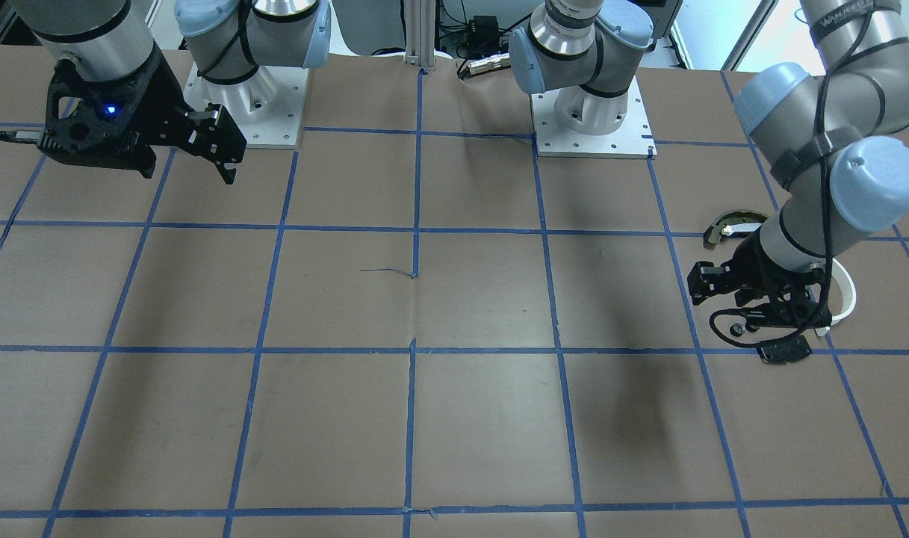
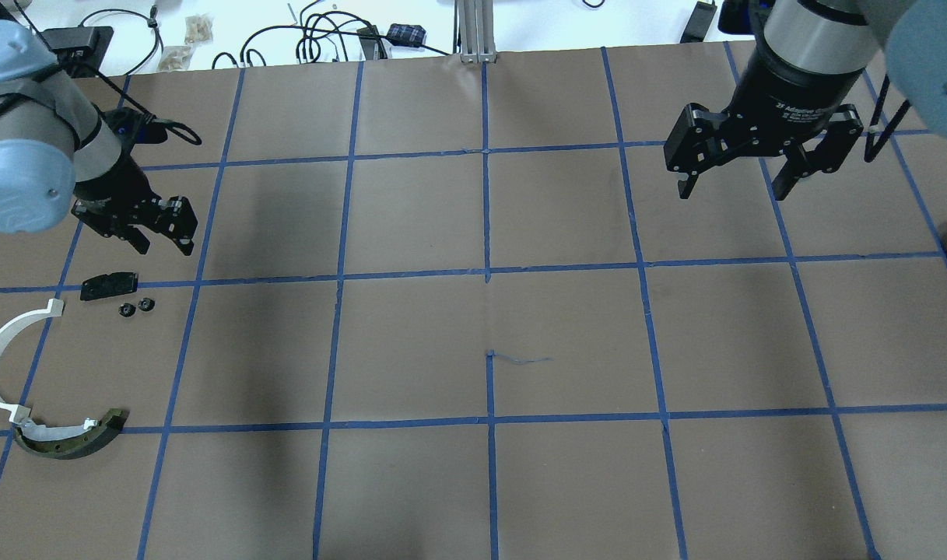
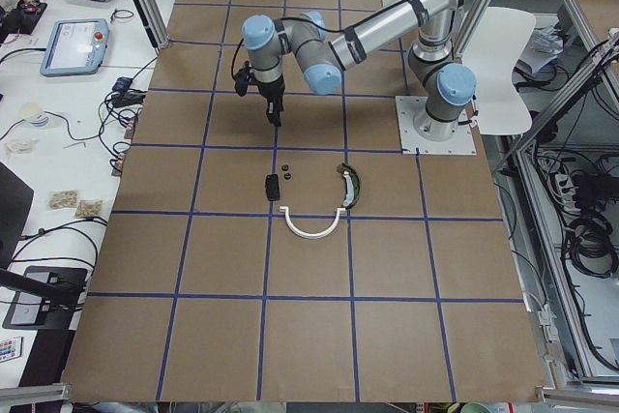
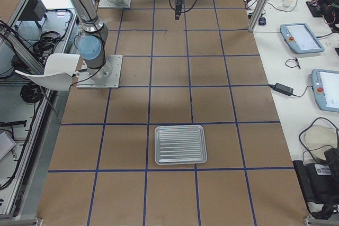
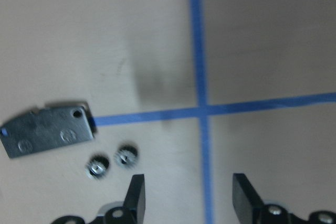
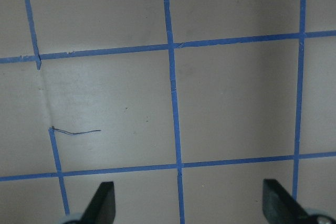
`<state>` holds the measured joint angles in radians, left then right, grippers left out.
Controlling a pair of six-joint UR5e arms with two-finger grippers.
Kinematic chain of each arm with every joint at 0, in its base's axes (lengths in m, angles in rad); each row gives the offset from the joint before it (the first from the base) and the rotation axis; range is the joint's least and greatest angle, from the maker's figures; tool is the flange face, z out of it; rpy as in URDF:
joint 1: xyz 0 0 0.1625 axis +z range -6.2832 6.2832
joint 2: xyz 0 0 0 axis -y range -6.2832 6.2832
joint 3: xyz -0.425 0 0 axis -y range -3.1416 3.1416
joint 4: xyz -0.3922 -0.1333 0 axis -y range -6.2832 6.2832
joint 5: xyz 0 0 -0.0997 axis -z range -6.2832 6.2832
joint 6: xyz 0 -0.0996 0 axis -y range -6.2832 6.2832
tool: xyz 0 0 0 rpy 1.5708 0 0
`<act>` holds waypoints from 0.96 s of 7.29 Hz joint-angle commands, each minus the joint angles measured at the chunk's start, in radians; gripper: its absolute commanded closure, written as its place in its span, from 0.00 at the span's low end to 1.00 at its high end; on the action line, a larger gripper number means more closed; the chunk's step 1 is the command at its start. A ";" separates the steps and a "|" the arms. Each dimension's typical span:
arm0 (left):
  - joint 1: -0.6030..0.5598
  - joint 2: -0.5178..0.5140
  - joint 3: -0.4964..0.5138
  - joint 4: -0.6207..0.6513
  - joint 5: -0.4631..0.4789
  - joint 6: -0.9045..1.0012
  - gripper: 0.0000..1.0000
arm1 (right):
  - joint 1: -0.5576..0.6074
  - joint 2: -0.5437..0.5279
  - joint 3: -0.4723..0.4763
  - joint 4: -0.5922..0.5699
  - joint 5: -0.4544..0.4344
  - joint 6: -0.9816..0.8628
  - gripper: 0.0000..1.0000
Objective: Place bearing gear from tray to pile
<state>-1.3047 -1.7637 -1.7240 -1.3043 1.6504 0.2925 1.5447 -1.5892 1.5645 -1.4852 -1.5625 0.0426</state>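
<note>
Lying together: two bearing gears (image 2: 127, 309), one black plate (image 2: 109, 285)

robot lab: taped grid table (image 2: 566, 342)

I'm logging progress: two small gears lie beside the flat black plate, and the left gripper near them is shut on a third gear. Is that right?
Not quite. The left gripper is open and holds nothing, as the left wrist view shows. The rest stands: the two small gears lie beside the flat black plate.
</note>
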 commanded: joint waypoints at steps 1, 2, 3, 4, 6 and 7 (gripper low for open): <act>-0.221 0.062 0.119 -0.105 -0.032 -0.250 0.00 | 0.000 -0.002 -0.001 -0.003 -0.002 -0.001 0.00; -0.279 0.085 0.162 -0.168 -0.081 -0.253 0.00 | 0.000 0.000 0.002 -0.003 -0.002 -0.001 0.00; -0.286 0.107 0.209 -0.250 -0.083 -0.259 0.00 | 0.000 -0.003 0.002 -0.003 -0.004 -0.001 0.00; -0.288 0.128 0.243 -0.344 -0.087 -0.262 0.00 | 0.000 -0.011 0.006 -0.003 -0.001 -0.001 0.00; -0.277 0.174 0.241 -0.348 -0.072 -0.225 0.00 | 0.000 -0.011 0.006 -0.004 -0.001 -0.003 0.00; -0.275 0.193 0.233 -0.313 -0.073 -0.201 0.00 | 0.000 -0.012 0.006 -0.003 -0.001 -0.003 0.00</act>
<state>-1.5826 -1.5970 -1.4855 -1.6384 1.5731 0.0625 1.5447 -1.5999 1.5704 -1.4890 -1.5636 0.0401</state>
